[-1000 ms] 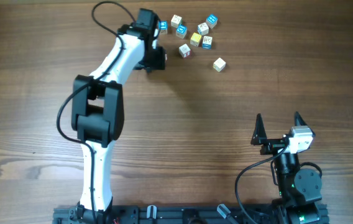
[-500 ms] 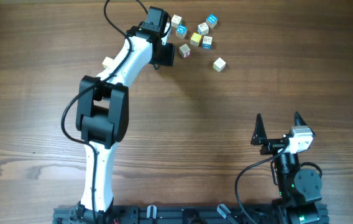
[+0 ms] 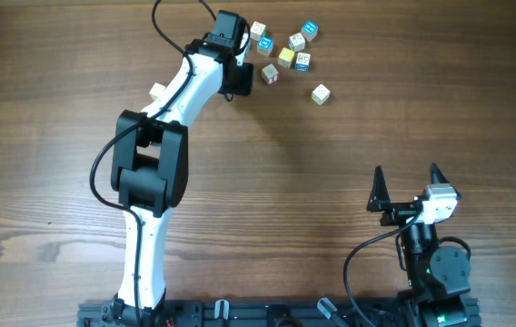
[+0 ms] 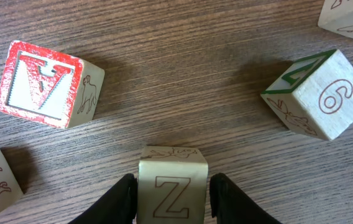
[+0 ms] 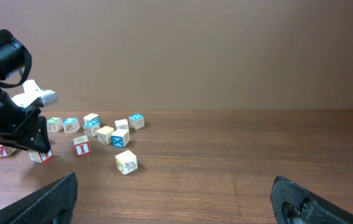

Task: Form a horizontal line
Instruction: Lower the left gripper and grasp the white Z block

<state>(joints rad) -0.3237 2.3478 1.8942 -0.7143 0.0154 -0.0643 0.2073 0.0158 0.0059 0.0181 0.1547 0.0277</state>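
Our left arm (image 3: 149, 173) reaches from its base at the near edge of the table (image 3: 394, 127) straight away from us to a black elbow. From there the white forearm slants to the far right. At its end the left gripper (image 4: 173, 182) points straight down at the wood.

In the left wrist view, its two black fingers (image 4: 117, 202) stand on either side of the Z cube (image 4: 172, 198), tight against its sides. The jaws are drawn in to about the cube's width. We cannot tell whether they already pinch it. The Z cube sits flat on the table.

A red V cube (image 4: 43, 84) lies to the upper left and a green-edged 6 cube (image 4: 322, 93) to the upper right. Both are apart from the Z cube.

No row is formed. Seen from overhead, the cubes (image 3: 285, 56) lie scattered in a loose cluster at the far side, just right of the left gripper. One cube (image 3: 320, 93) sits a little apart on the near right. Another cube (image 3: 157, 90) sits alone just left of the forearm.

Our right arm (image 3: 435, 263) is folded low at the near right corner, well apart from the cubes. The right gripper (image 3: 407, 189) points toward the far side, its jaws spread wide with nothing between them.
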